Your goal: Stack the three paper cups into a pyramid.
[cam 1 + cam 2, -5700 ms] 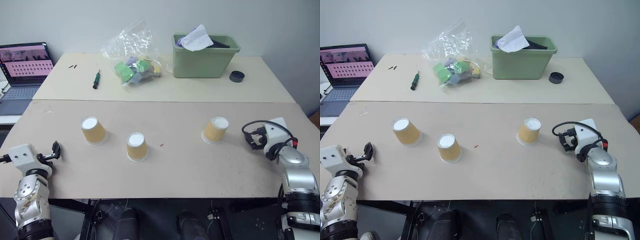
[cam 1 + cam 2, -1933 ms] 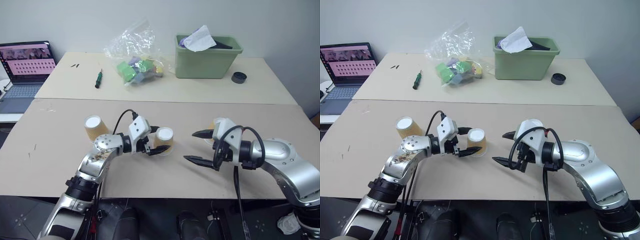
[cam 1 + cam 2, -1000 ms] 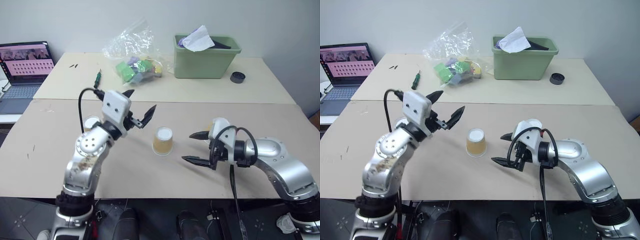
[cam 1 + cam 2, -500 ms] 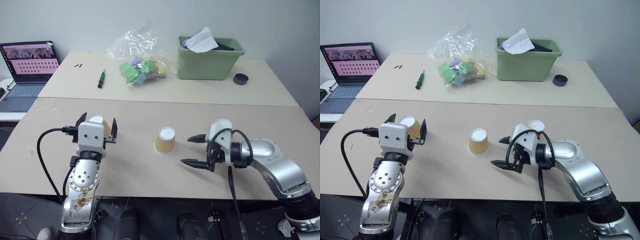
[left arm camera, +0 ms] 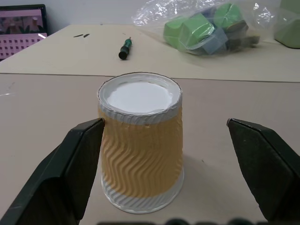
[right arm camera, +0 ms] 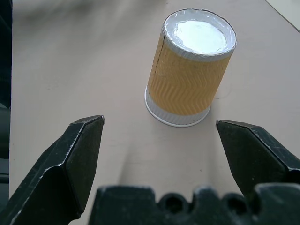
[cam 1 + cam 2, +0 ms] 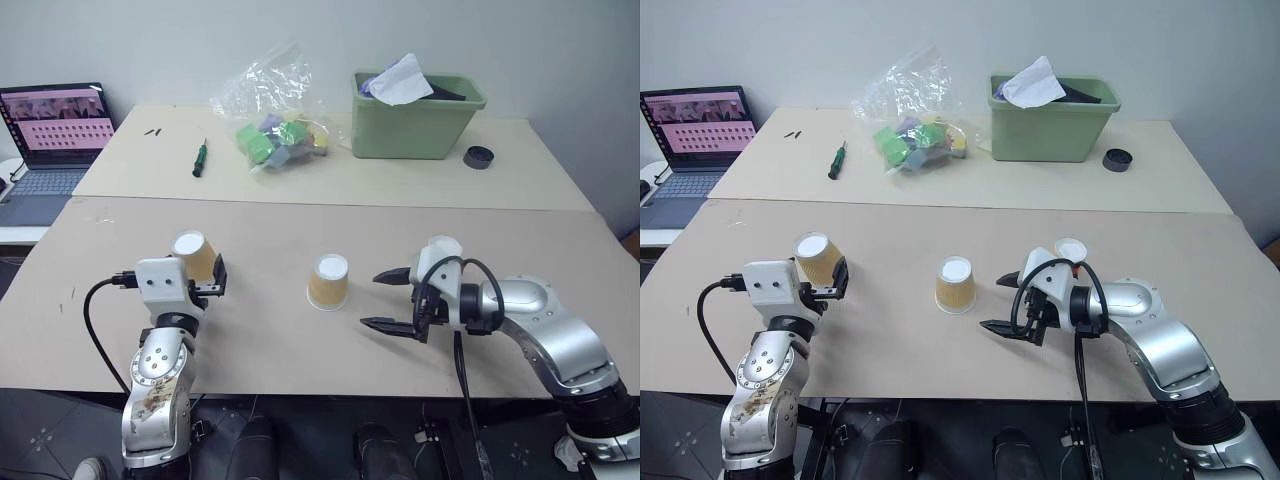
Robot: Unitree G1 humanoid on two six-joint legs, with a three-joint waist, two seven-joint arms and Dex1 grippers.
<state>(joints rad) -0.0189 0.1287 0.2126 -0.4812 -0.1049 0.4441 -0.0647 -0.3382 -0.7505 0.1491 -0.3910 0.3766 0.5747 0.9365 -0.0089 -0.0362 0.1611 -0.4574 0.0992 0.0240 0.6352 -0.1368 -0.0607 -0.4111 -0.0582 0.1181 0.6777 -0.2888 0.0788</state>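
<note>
Three paper cups stand upside down on the near table. My left gripper (image 7: 197,276) is level and open just short of the left cup (image 7: 193,253). In the left wrist view the cup (image 5: 139,140) stands in the gap of the black fingers (image 5: 70,178), untouched. The middle cup (image 7: 328,282) stands alone. My right gripper (image 7: 372,300) is open and points at it from the right, a short way off; the right wrist view shows the cup (image 6: 192,89) ahead of the gripper (image 6: 159,121). The third cup (image 7: 443,247) is half hidden behind my right wrist.
On the far table are a green bin (image 7: 413,110) with paper in it, a clear bag of coloured blocks (image 7: 270,130), a screwdriver (image 7: 198,158), a black round cap (image 7: 478,156) and a laptop (image 7: 55,125) at the far left.
My left arm let go of the middle cup, lifted away, then swung left and down to the left cup, still open. The right gripper has come in from the far right toward the middle cup and is now still.
</note>
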